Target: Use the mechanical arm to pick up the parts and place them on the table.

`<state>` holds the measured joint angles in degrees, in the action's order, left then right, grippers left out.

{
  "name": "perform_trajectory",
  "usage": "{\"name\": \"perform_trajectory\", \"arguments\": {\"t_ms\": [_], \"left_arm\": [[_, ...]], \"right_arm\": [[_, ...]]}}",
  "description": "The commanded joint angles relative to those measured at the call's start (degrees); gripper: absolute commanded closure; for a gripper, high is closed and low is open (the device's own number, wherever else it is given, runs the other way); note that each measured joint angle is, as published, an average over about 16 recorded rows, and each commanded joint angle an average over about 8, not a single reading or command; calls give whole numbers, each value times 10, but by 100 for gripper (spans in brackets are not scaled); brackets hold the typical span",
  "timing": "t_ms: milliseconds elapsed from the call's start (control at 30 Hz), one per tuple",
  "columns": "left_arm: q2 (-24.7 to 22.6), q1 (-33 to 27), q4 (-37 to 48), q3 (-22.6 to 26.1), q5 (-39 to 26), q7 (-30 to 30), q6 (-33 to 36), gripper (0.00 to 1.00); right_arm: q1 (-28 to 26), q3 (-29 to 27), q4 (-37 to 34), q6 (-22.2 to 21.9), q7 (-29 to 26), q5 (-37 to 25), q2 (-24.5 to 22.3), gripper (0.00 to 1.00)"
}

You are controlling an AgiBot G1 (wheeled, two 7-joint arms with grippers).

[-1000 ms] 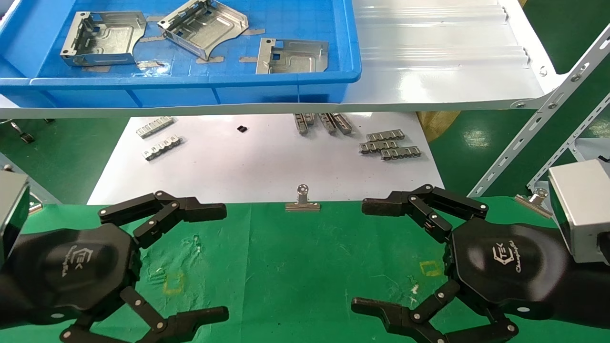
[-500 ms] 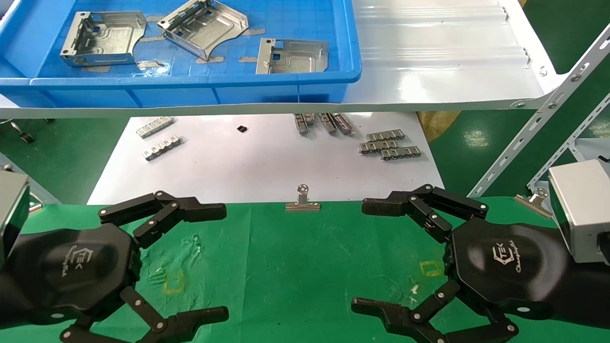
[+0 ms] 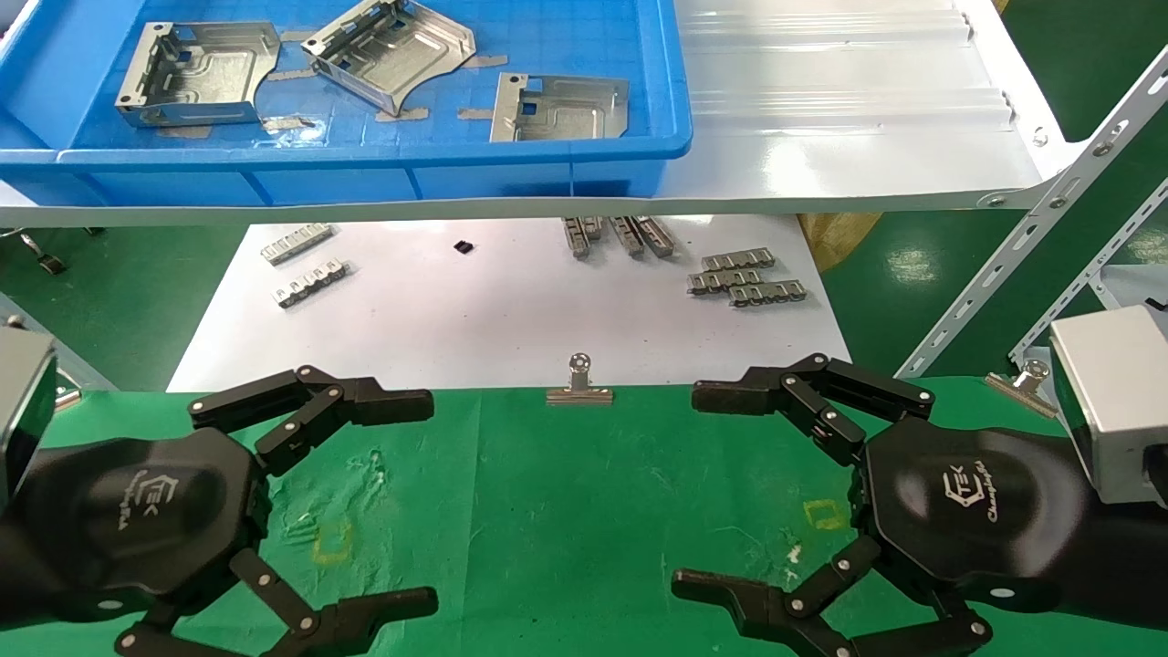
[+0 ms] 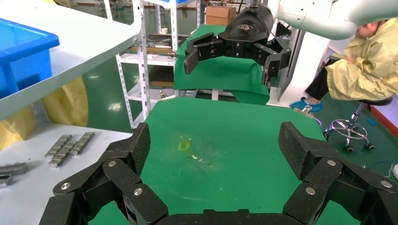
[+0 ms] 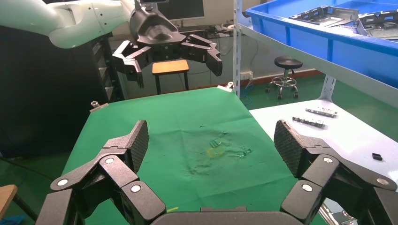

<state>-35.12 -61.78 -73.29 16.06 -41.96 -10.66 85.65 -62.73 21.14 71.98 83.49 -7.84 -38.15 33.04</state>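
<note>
Three shiny stamped sheet-metal plates [image 3: 203, 73] lie in the blue plastic tray [image 3: 365, 169] on the raised shelf — well beyond and above the black left claw [image 3: 365, 497], which hovers released, empty, over the green-cloth counter [image 3: 566, 511]. Right claw [image 3: 739, 493] likewise spread — farther from the plates.

Three silver parts [image 3: 201, 73] in tray [image 3: 365, 155]

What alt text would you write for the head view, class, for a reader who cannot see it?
Two open black end effectors, left and right, hover over a wrinkled green cloth table. Beyond lie a white sheet with small grey toothed strips, and a shelf holding a blue plastic tray of three shiny silver sheet-metal parts.
</note>
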Motion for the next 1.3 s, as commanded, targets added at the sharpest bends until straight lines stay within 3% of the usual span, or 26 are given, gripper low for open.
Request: {"name": "perform_trajectory", "arguments": {"t_ms": [33, 833, 1067, 1300], "left_arm": [[0, 0, 0, 0, 0, 0, 0, 0], [-3, -21, 1, -2, -4, -2, -6, 0], [-38, -151, 67, 17, -56, -32, -23, 0], [-128, -324, 269, 70, -170, -26, -57, 0]], "right_arm": [[0, 0, 0, 0, 0, 0, 0, 100], [0, 0, 0, 0, 0, 0, 0, 100], [0, 0, 0, 0, 0, 0, 0, 100], [0, 0, 0, 0, 0, 0, 0, 100]]}}
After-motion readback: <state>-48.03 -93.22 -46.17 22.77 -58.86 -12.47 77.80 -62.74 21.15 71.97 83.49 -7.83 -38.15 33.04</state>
